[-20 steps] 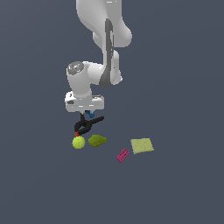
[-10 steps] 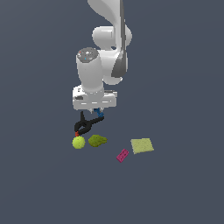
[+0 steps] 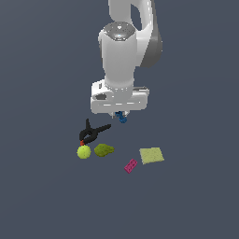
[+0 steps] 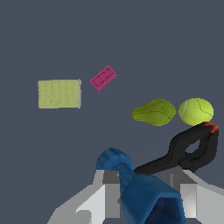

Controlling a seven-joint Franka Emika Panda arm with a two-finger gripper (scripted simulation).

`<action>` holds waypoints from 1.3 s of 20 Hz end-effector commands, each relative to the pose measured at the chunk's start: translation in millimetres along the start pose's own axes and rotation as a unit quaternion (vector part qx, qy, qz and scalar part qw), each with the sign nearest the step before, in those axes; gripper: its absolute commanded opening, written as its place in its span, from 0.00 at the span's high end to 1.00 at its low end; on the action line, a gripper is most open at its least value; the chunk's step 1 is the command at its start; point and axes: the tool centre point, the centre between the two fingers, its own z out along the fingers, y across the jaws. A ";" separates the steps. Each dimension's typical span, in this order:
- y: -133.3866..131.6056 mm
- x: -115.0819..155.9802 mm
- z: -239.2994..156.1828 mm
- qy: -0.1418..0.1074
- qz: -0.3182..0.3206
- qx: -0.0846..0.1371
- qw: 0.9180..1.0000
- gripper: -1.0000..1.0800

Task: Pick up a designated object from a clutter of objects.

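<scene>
Risen pincer point(image 4: 142, 192) grips blue cylinder point(image 4: 131, 181) (exterior view mostly hides it).

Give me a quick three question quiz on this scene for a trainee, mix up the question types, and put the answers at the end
1. True or false: the gripper holds the blue ridged cylinder.
2. Which item lies nearest the yellow-green ball? A) magenta brick B) black clamp C) pale yellow-green flat square
3. Fill in: in the exterior view, the olive lumpy thing sits between the ball and the ____ brick.

Key: 1 true; 2 B, the clamp's red tip is right by the ball; 3 magenta.
</scene>
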 end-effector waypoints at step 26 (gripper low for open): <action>-120.6 114.5 -144.7 -0.001 -0.001 0.003 1.000 1.00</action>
